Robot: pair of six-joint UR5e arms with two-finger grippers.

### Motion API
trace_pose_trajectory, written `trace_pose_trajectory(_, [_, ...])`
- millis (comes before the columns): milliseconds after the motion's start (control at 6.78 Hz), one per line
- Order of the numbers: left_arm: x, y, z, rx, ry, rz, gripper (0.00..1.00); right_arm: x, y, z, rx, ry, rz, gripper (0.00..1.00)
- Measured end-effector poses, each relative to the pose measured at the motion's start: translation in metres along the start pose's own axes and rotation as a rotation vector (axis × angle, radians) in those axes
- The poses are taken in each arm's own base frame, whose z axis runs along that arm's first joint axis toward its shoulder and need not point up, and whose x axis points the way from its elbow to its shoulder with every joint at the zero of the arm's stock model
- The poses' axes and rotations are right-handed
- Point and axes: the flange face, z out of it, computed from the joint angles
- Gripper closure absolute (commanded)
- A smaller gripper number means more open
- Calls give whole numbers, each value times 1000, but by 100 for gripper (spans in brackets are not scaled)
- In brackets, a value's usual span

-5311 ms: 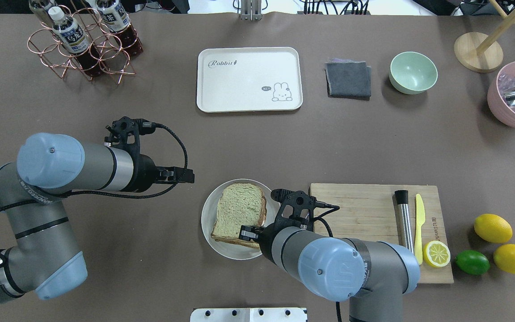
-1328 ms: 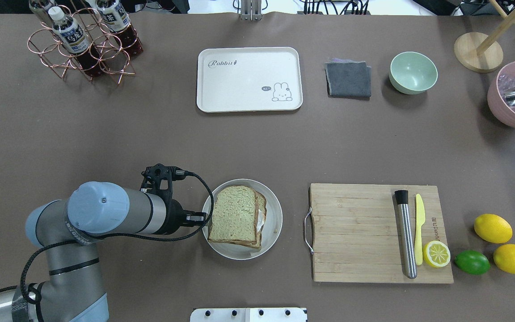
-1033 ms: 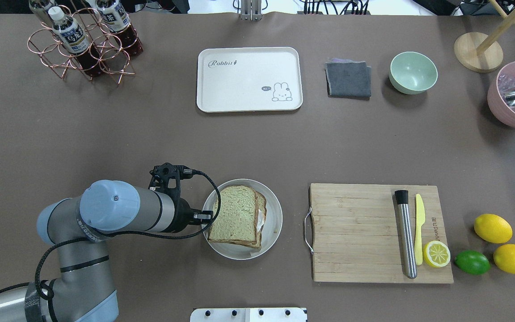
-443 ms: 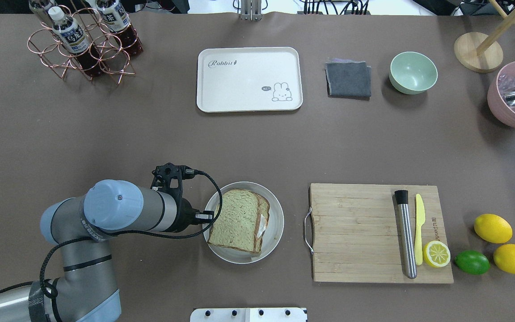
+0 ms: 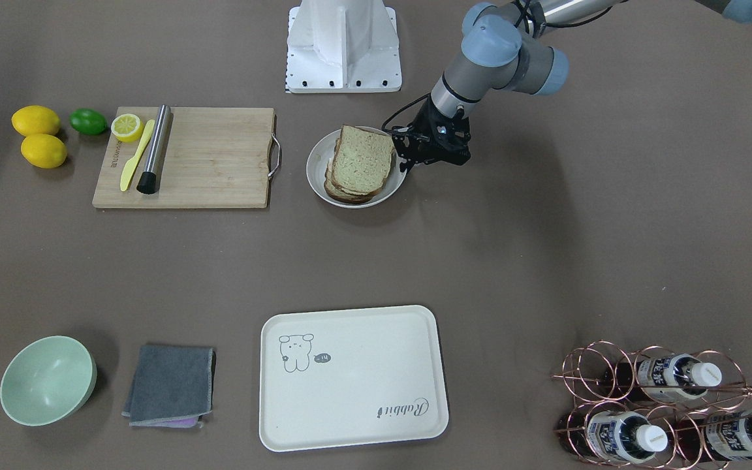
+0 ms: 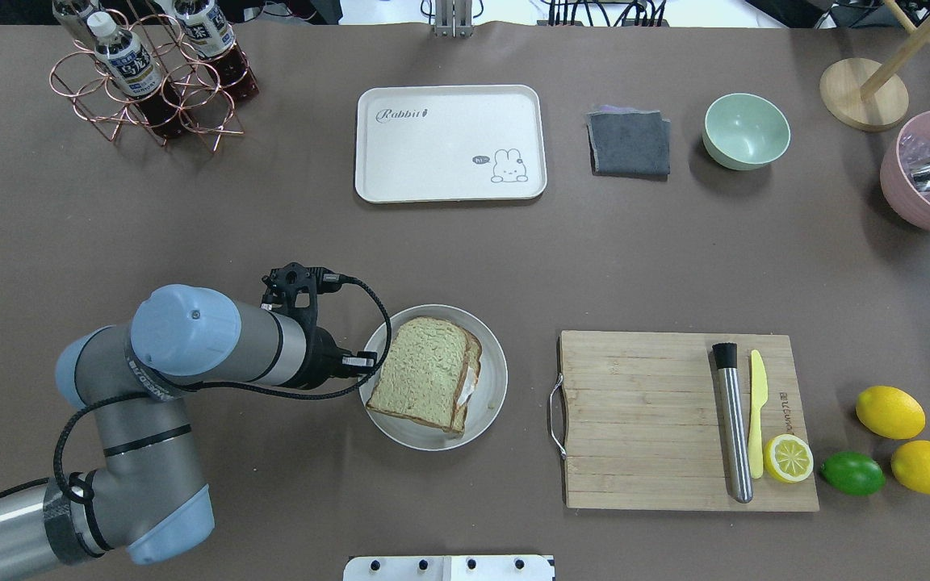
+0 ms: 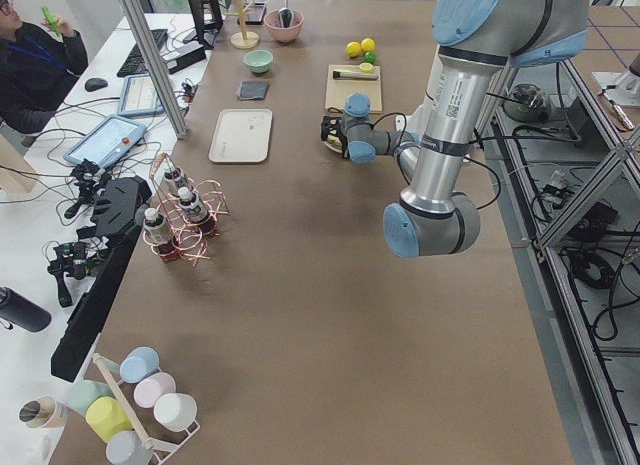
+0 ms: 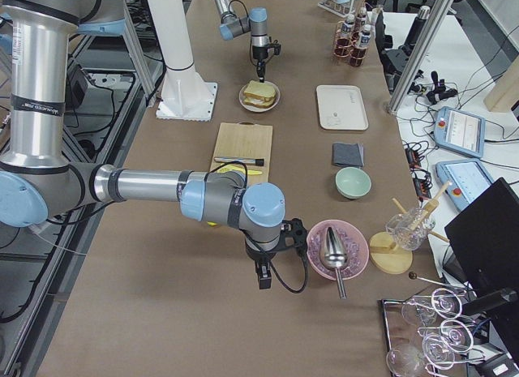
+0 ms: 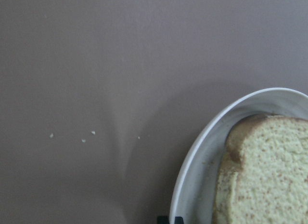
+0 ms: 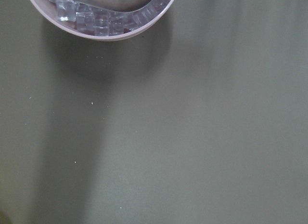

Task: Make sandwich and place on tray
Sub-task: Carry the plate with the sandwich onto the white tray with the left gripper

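step: the sandwich (image 6: 425, 373) looks built; moving it to the tray (image 6: 449, 190) is the part not yet done.
sandwich: lies on the plate (image 6: 494, 379) near the robot, top slice a bit askew, well apart from the tray across the table.
left gripper (image 6: 364, 361): at the plate's near-left rim, jaws seemingly pinched on that rim.
right gripper (image 8: 262, 280): parked beside the pink bowl (image 8: 332, 249); cannot tell how its jaws stand.
next move: likely carry the plate level to the tray, slowly, since the loose slices could slide.
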Motion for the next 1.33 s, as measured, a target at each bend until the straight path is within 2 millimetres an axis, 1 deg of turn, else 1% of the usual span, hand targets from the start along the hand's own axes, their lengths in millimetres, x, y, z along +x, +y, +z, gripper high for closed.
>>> trace_pose_trajectory(148, [-6,-29,-14,8,8,9,100,1,1,1,-2,2,1,0])
trace_pose_trajectory(295, [-7,-63,-20,19,9,-1,100,1,2,1,-3,6,0,0])
trace_pose_trajectory(443, [-10,-105,-20,20,1,-28,100,2,2,0,-2,9,0,0])
trace_pose_trajectory(738, [-24,-201,-20,21,-27,-72,100,3,3,0,-1,11,2,0])
trace_pose_trajectory(885, [-26,-251,-19,26,-49,-92,100,3,3,0,-1,12,3,0])
trace_pose_trajectory(1033, [-24,-293,-18,37,-70,-108,100,3,2,-1,0,12,3,0])
trace_pose_trajectory(1180, [-23,-331,-13,49,-92,-115,100,3,2,-1,1,12,3,0])
trace_pose_trajectory(1328, [-20,-357,-3,60,-112,-119,100,3,1,-2,2,12,2,0])
